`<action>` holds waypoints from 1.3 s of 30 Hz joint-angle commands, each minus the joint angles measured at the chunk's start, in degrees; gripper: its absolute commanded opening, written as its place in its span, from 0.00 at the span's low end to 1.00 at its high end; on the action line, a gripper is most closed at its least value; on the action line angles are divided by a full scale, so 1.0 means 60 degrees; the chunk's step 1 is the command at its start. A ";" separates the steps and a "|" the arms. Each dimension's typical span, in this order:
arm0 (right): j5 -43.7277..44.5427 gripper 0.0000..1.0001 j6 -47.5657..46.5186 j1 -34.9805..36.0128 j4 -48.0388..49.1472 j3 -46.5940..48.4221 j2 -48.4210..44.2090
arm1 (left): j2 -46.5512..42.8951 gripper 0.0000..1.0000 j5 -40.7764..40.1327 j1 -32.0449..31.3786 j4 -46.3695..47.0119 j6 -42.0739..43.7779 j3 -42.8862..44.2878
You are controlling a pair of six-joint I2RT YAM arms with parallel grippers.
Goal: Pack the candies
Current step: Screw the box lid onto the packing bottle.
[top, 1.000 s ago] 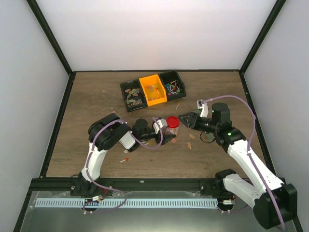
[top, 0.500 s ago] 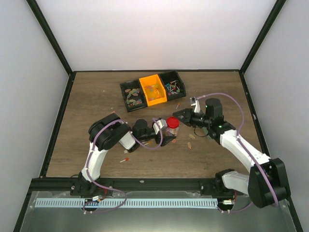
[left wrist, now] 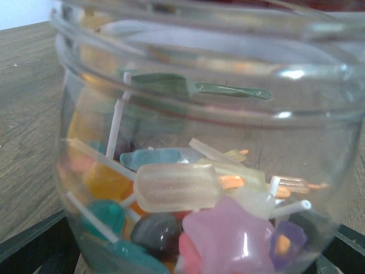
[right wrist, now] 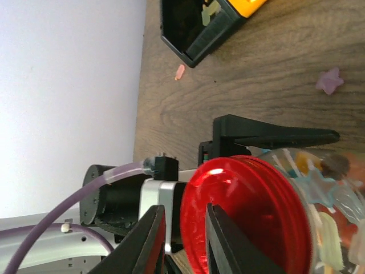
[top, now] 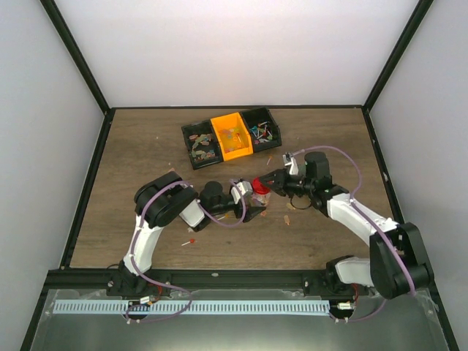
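A clear jar (top: 258, 196) (left wrist: 199, 114) stands mid-table, filled with the candies (left wrist: 217, 228) (right wrist: 319, 188): stars, blocks and thin sticks in many colours. A round red lid (top: 261, 183) (right wrist: 251, 217) sits on it. My left gripper (top: 254, 202) (left wrist: 188, 254) is open, its jaws wide on either side of the jar; one black finger (right wrist: 274, 134) runs along the glass. From the right, my right gripper (top: 270, 180) (right wrist: 182, 214) is shut on the lid's rim.
Three bins stand at the back: black (top: 199, 144), orange (top: 232, 135) and black (top: 263, 128) (right wrist: 199, 28), each with candies. Loose candies lie on the wood: a purple star (right wrist: 329, 81), a pink piece (right wrist: 179, 71), some by the jar (top: 290, 207), a red one (top: 190, 241).
My right gripper has moved left to the jar and closed on the lid's rim. The left jaws have spread wider. The lid now looks tilted.
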 commanded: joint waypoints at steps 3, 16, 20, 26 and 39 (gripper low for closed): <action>-0.0119 0.21 0.0005 0.0075 -0.0005 -0.0220 0.0379 | 0.0166 0.99 -0.0015 -0.0014 0.0578 0.0131 -0.0204; 0.0085 0.21 -0.0191 0.0100 -0.0535 0.0799 -0.0344 | 0.0282 0.99 -0.0063 -0.0006 0.0708 0.0094 -0.0217; 0.0148 0.21 -0.0260 0.0092 -0.0568 0.0725 -0.0041 | 0.0354 0.98 -0.0045 0.0005 0.0777 0.0072 -0.0176; 0.0369 0.21 -0.0295 0.0092 -0.0279 0.0195 0.0247 | 0.0471 0.97 -0.0073 0.0010 0.0905 0.0044 -0.0162; 0.0568 0.22 -0.0739 0.0093 -0.1142 0.1200 -0.0447 | 0.0635 0.96 -0.0220 0.0031 0.1101 -0.0059 -0.0113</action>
